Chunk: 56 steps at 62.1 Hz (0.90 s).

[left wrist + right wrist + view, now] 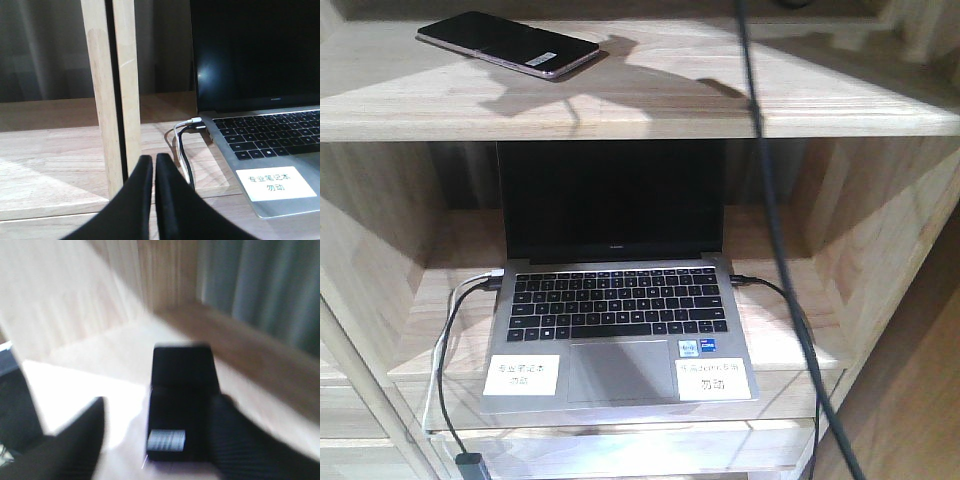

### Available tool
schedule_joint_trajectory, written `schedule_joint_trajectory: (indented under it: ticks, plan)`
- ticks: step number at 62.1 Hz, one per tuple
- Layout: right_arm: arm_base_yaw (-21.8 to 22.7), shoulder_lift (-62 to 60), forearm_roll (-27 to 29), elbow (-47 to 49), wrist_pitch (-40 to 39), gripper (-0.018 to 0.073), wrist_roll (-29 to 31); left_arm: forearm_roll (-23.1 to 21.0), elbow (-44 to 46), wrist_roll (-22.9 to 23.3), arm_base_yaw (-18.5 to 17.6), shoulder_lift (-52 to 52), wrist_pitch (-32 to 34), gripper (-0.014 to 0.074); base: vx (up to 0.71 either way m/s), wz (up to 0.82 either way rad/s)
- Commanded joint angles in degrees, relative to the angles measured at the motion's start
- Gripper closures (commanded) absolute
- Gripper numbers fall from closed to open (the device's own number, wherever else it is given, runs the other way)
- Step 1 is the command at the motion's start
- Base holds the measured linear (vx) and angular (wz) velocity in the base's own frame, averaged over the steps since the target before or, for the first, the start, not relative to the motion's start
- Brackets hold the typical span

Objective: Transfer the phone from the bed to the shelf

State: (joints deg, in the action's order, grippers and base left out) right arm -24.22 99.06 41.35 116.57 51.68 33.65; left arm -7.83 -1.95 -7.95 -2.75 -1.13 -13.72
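Lying flat: phone on shelf

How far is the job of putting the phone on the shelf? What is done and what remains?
Mostly done: the phone lies flat on the shelf's upper board, above the open laptop. In hand: the right gripper is open, one finger on each side of the phone, no visible grip. The left gripper is shut and holds nothing. Left: only to pull the right arm away.
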Motion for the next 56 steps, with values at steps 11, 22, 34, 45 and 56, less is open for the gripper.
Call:
schedule_joint_trajectory:
  ticks: [11, 22, 34, 45, 56]
  plan:
    - [0.1, -9.5, -1.6, -4.5, -2.6, 0.0573, -3.0, -0.5, -0.2, 0.2, -0.2, -0.3, 4.2, 0.0596, 0.00, 0.00]
    - [0.1, -17.0, -1.8, -15.5, -9.1, 0.0569, -2.5, -0.5, -0.2, 0.2, -0.2, -0.3, 4.2, 0.0596, 0.00, 0.00]
    - [0.1, -26.1, -2.0, -28.3, -14.9, 0.0565, -2.3, -0.5, -0.2, 0.2, -0.2, -0.3, 4.2, 0.0596, 0.00, 0.00]
    - [0.1, -35.1, -2.0, -40.2, -20.2, 0.0565, -1.5, -0.5, -0.2, 0.2, -0.2, -0.3, 4.2, 0.0596, 0.00, 0.00]
    - [0.1, -44.2, -2.0, -51.9, -24.8, 0.0565, -1.5, -0.5, -0.2, 0.2, -0.2, -0.3, 4.2, 0.0596, 0.00, 0.00]
